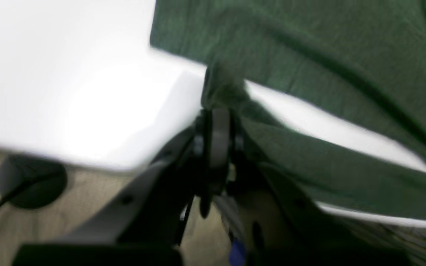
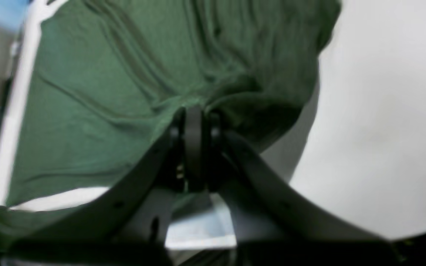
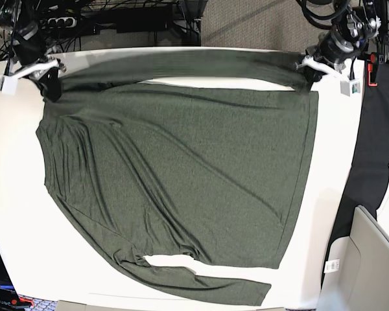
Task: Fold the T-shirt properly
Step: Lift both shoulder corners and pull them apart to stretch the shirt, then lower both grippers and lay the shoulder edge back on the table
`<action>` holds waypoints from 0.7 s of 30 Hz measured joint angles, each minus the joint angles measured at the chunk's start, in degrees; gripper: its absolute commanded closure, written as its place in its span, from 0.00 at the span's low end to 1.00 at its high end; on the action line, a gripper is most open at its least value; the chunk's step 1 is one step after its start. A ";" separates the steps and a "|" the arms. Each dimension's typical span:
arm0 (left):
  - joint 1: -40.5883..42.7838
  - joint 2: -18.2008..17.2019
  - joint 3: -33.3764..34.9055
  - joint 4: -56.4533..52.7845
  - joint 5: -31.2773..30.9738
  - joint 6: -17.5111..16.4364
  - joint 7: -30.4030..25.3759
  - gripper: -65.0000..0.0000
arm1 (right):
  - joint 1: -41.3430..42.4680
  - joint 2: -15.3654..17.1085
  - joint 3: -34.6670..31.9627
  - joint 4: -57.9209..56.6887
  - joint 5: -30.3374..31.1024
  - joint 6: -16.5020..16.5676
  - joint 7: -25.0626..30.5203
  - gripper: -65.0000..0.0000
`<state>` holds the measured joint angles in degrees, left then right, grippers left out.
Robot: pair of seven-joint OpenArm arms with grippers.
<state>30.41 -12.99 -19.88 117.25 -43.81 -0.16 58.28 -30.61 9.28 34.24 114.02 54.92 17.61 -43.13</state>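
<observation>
Base view: T-shirt (image 3: 181, 175) spread flat on white table (image 3: 13, 214), far edge clenched by left gripper (image 3: 309, 71) and right gripper (image 3: 48, 81); first fold judged begun, edge to be carried nearward evenly.

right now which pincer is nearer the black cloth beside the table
Left. The left pincer grips the T-shirt at the table corner next to the black cloth. The right pincer holds the T-shirt at the opposite far corner.
</observation>
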 measured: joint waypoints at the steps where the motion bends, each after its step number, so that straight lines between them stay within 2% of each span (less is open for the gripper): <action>1: -1.49 -0.02 0.00 0.00 -0.11 0.04 -0.24 1.00 | 0.70 -0.17 -0.04 -0.11 -0.74 0.02 0.15 0.99; 13: -13.05 0.00 0.31 -1.16 -0.17 -0.07 -0.24 1.00 | 10.32 -0.59 -0.13 -11.08 -1.60 -0.13 0.09 0.99; 21: -17.16 0.02 0.35 -5.95 -0.24 -0.07 -0.28 1.00 | 14.47 -1.07 -0.11 -16.41 -1.62 -0.22 0.35 0.99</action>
<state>13.26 -12.97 -19.53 111.31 -44.05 -0.23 58.00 -16.14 8.21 34.13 97.60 53.30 17.39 -42.78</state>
